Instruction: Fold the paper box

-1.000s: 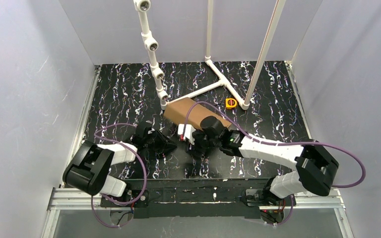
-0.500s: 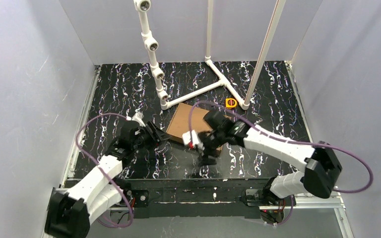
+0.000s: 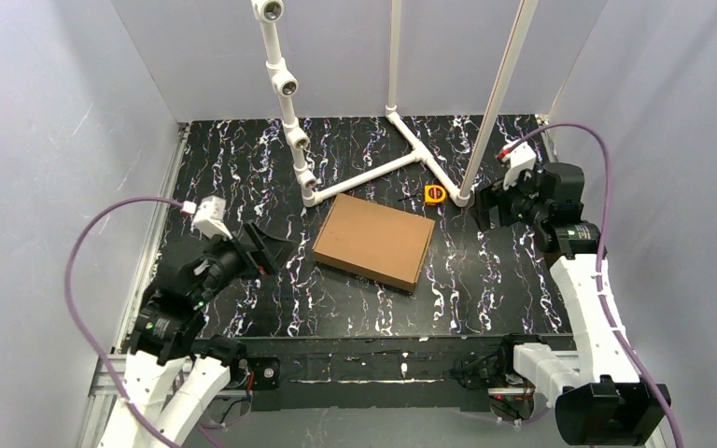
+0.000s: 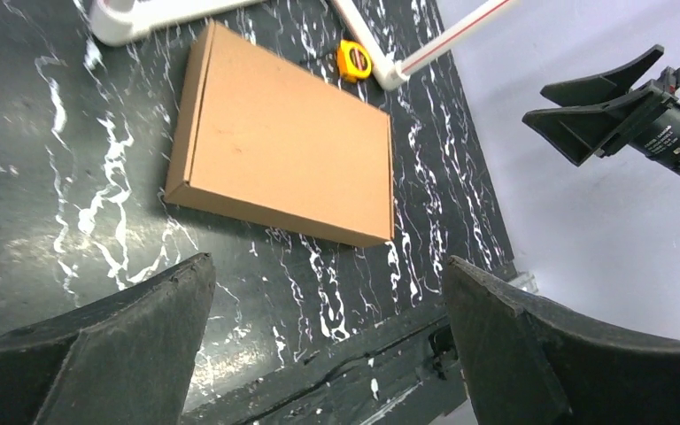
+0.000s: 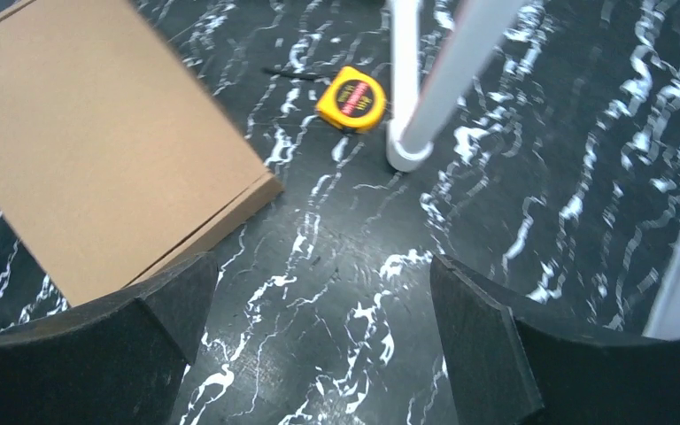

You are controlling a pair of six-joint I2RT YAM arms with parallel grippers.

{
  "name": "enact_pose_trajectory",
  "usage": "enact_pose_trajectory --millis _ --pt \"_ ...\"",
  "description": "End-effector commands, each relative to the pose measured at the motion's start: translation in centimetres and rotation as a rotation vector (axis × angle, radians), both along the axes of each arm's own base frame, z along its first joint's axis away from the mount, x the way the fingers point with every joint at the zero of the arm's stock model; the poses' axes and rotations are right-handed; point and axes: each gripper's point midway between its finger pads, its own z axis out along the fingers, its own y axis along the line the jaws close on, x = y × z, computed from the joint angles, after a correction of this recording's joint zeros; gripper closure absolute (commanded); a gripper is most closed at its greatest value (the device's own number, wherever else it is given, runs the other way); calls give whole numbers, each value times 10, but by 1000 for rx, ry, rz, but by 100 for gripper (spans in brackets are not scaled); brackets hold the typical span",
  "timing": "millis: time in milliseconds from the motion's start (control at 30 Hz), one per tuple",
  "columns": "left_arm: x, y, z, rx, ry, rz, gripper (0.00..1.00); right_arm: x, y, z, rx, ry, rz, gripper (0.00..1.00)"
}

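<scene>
The paper box [image 3: 373,241] lies flat and shut in the middle of the table [image 3: 233,168], its long side running left to right; the left gripper [image 3: 269,250] is moving wide open high above the table, left of the box; the right gripper [image 3: 484,205], open too, right of the box; neither touches it.

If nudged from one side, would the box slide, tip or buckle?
The box lies flat and shallow on the table, so it would probably slide, not tip. Closed cardboard walls look stiff, likely holding shape. Probably light, so a corner push may spin it.
</scene>
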Motion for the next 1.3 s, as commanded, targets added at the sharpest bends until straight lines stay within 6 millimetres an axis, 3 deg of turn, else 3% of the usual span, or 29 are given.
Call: enact_pose_trajectory --millis 0,100,267,433,633,733,1000,1267 --pt "-25 32 18 151 -23 59 2 -4 -24 59 63 -85 -218 2" --pt "-36 39 37 152 -64 72 2 -9 -32 88 121 -131 -307 2" --pt "-47 39 60 116 -115 63 2 -25 -47 116 115 -169 -389 2" --pt "-56 32 74 61 -124 30 2 -41 -44 123 113 -142 -325 2" --pt "-70 28 74 -34 -143 20 2 -47 -40 121 138 -118 -263 1" --pt "-71 33 64 -5 -106 38 2 -55 -26 120 141 -112 -140 2" --pt "-50 33 52 96 -51 44 2 -49 -36 122 148 -100 -180 2" --pt "-20 23 61 132 -78 17 2 -34 -41 123 154 -95 -157 2"
